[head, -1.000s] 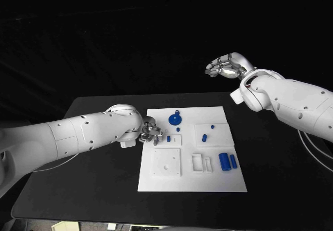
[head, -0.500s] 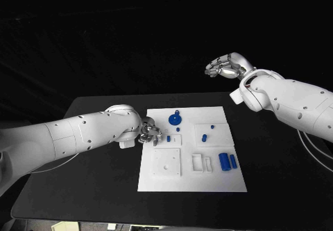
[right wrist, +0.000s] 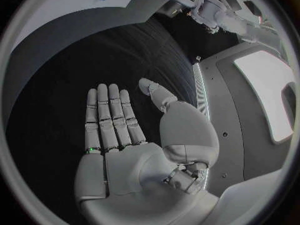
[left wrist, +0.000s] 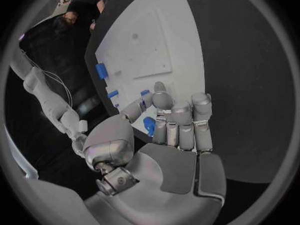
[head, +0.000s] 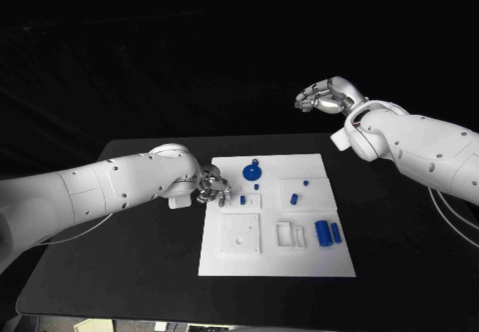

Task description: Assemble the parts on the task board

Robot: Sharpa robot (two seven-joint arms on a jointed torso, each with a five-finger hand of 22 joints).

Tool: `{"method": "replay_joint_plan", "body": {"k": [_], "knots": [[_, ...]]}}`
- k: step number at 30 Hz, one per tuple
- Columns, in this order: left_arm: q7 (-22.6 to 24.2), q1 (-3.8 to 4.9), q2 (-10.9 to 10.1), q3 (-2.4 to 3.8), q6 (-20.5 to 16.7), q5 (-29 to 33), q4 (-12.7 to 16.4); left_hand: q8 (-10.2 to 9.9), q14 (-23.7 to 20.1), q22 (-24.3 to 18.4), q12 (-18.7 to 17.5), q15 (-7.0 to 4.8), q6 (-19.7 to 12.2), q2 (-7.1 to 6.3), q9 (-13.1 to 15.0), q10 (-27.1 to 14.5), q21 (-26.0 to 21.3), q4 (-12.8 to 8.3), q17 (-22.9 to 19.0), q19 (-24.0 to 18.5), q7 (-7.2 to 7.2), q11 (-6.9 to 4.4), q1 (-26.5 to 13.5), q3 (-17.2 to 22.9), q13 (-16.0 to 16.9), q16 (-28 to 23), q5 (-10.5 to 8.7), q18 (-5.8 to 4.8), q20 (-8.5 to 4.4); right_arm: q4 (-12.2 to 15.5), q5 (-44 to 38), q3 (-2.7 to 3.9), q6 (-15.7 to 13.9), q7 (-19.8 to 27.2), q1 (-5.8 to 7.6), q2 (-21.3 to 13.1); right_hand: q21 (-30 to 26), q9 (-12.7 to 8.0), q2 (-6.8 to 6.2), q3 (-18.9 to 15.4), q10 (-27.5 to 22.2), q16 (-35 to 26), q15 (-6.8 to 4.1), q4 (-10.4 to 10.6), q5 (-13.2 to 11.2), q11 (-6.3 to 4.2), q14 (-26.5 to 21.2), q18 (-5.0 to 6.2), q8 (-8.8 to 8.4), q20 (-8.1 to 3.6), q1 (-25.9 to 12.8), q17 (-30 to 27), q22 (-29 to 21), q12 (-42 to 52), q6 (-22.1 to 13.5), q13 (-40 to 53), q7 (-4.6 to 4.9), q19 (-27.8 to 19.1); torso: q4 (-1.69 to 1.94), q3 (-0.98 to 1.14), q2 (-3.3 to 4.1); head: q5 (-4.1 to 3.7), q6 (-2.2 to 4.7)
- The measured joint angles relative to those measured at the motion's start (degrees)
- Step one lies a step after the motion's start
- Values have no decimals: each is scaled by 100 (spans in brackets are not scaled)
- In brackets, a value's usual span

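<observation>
While my left hand (head: 212, 188) hovers at the task board's (head: 300, 266) left edge, its fingers (left wrist: 181, 125) are curled in side by side; I can't tell if anything is pinched in them. In the left wrist view a small blue piece (left wrist: 149, 126) sits right at the fingertips, but contact isn't clear.

Nearest on the board: a raised square plate (head: 241, 233) with a small hole, then two white frames (head: 291, 234) beside it. To their right lie a large blue cylinder (head: 322, 232) and a slimmer blue pin (head: 336, 232), side by side, just apart.

Mid board: a short blue peg (head: 243, 200) stands in a small white block just beside my left fingers. To its right, another blue peg (head: 293, 198) stands on a raised square.

Far end: a round blue disc with a tab (head: 252, 171), with a tiny blue piece (head: 255, 186) just in front of it.

My right hand (head: 323, 95) is raised well beyond the black surface (head: 120, 277), far from the board. In the right wrist view its fingers (right wrist: 109, 117) are straight and together, thumb apart, palm bare, holding nothing.
</observation>
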Motion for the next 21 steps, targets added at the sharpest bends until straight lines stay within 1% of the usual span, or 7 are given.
{"method": "replay_joint_plan", "body": {"k": [5, 8, 11, 12, 19, 21], "knots": [[-14, 9, 78, -2, 465, 95, -93, -29, 0, 10, 0, 0, -2, 23, 15, -3, 0, 0, 16, -42, 2, -2, -23, 0, 12, 0, 0, -9, -1, 6, 0, 0, 20, -2, 0, 6, 0, 0, 0, 0, 0, -20, 0, 0, 0, 0, 0, 0, 0, 0, 0, 0, 0, 0, 0, -6, 0, 0, -1, -1, 1, -2, 5], [-21, 27, 143, -2, 694, 160, -216, -31, 0, 14, 0, 0, -2, 25, 19, -18, 0, 0, 17, -42, 2, -15, -25, 0, 16, 0, 0, -12, -1, 7, 0, 0, 28, -3, -3, 14, 0, 0, 0, 0, 0, -20, 0, 0, 0, 0, 0, 0, 0, 0, 0, -5, 0, 0, 0, -5, 0, 0, 0, -1, 1, -8, 5], [-28, 46, 206, 1, 873, 230, -381, -32, 0, 14, 0, 0, -2, 25, 21, -19, 0, 0, 17, -43, 2, -14, -25, 0, 15, 0, 0, -15, 1, 7, 1, 0, 34, -4, -9, 25, -9, 0, 0, 0, 0, -20, 0, 0, 0, 0, 0, 0, 0, 0, 0, -5, 0, 0, 0, -5, 0, 0, 0, -1, 1, -8, 8], [-35, 57, 240, 2, 956, 269, -456, -32, 0, 14, 0, 0, -2, 25, 21, -19, 0, 0, 22, -63, 2, -14, -25, 0, 19, 0, 0, -16, 20, 5, 1, -1, 37, -4, -12, 28, -22, 0, 0, 0, 0, -20, 0, 0, 0, 0, 0, 0, 0, 0, 0, -5, 1, 0, 0, -5, 0, 0, 0, -1, 2, -8, 10], [-63, 148, 465, 14, 1363, 436, -841, -32, 0, 27, 0, 0, -3, 24, 37, -20, 0, 0, 34, -62, 3, -13, -25, 0, 29, 0, 1, -17, 20, -4, 2, -1, 46, -5, -16, 44, -22, -5, 0, 0, 0, -20, 0, 0, 0, 0, 0, 0, 0, 0, 0, -5, 1, -22, 0, -11, 0, 0, -7, -1, 5, -3, 12], [-74, 167, 524, 18, 1451, 468, -954, -32, 0, 27, 0, 0, -3, 24, 43, -21, 0, 0, 37, -72, 3, -12, -24, 0, 29, 0, 1, -18, 10, -6, 2, -1, 49, -5, -17, 54, -22, -5, 0, 0, 0, -20, 0, 0, 0, 0, 0, 0, 0, 0, 0, -5, 0, -23, 0, -11, 0, 0, -7, 2, 7, -2, 14]]}}
